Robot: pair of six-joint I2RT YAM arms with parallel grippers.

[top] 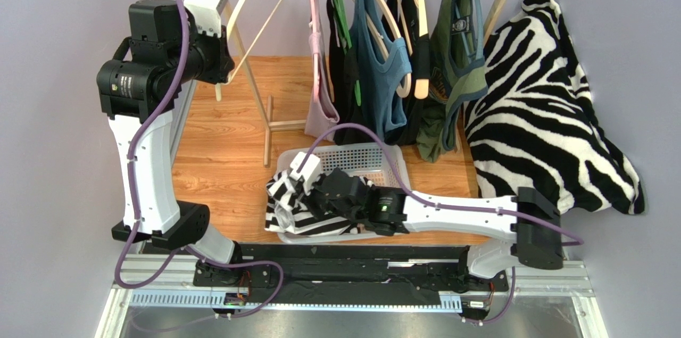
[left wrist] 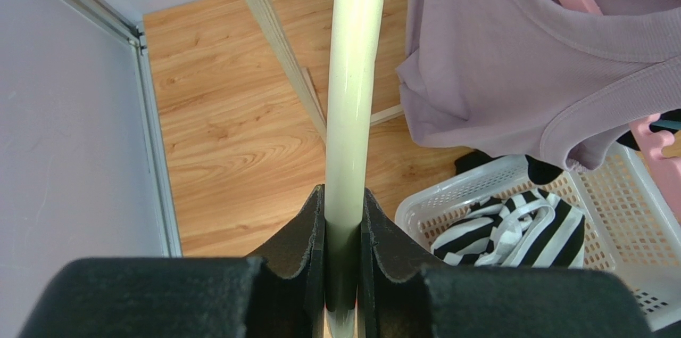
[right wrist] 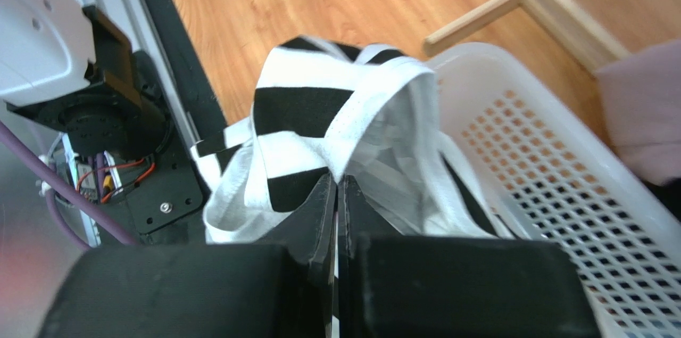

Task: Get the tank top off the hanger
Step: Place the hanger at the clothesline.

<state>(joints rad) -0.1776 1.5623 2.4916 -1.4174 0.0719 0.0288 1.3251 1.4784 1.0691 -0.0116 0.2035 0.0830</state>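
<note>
Two grips explain the layout. At the upper left of the top view, the left gripper (left wrist: pixel 344 222) clamps narrowly on the pale cream curved wooden hanger (left wrist: pixel 352 74), its jaws snug against both sides. Holding it up beside the wooden clothes rack (top: pixel 256 114) seemingly keeps the bare hanger clear of the garment. At the lower centre, the right gripper (right wrist: pixel 336 186) has its jaws pressed together, with the white trim of the black-and-white striped tank top (right wrist: pixel 308 106) pinched at their tips, probably to steer the cloth into the white perforated plastic basket (right wrist: pixel 527 138). The tank top is off the hanger, crumpled and limp. It drapes over the basket's near left rim, partly inside and partly hanging outside, with broad stripes folded over one another and straps looped loosely.
</note>
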